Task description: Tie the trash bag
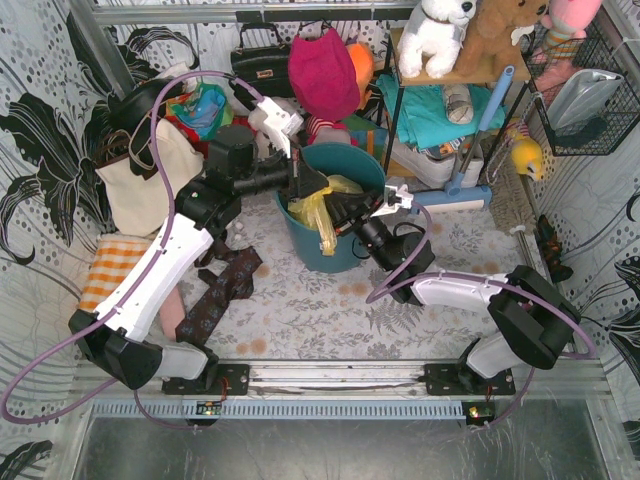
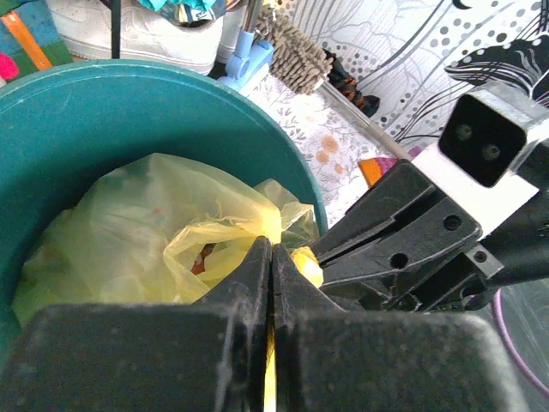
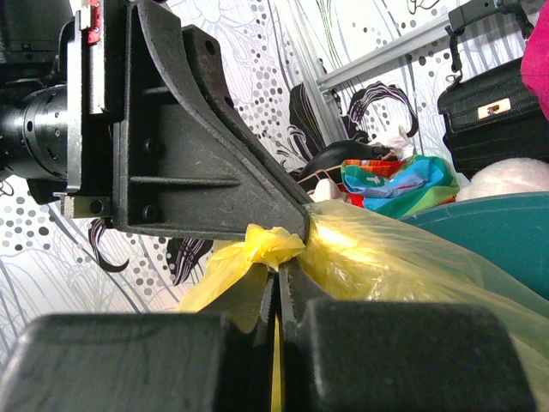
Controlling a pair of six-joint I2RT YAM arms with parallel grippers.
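The yellow trash bag (image 1: 322, 212) sits inside the teal bucket (image 1: 352, 165); red-and-white paper shows through the bag (image 2: 129, 232) in the left wrist view. Both grippers meet over the bucket's middle, tip to tip. My left gripper (image 2: 271, 251) is shut, with a strip of yellow plastic pinched between its jaws. My right gripper (image 3: 280, 273) is shut on a twisted bunch of the bag (image 3: 395, 257) just below the left gripper's (image 3: 302, 221) tip. In the top view the left gripper (image 1: 318, 190) reaches in from the left and the right gripper (image 1: 346, 214) from the right.
A cream tote bag (image 1: 140, 180) and patterned cloths (image 1: 215, 290) lie left of the bucket. Behind it are a black handbag (image 1: 262, 60), a magenta item (image 1: 322, 70) and a shelf (image 1: 455, 75) with plush toys. A wire basket (image 1: 590, 90) hangs at the right wall.
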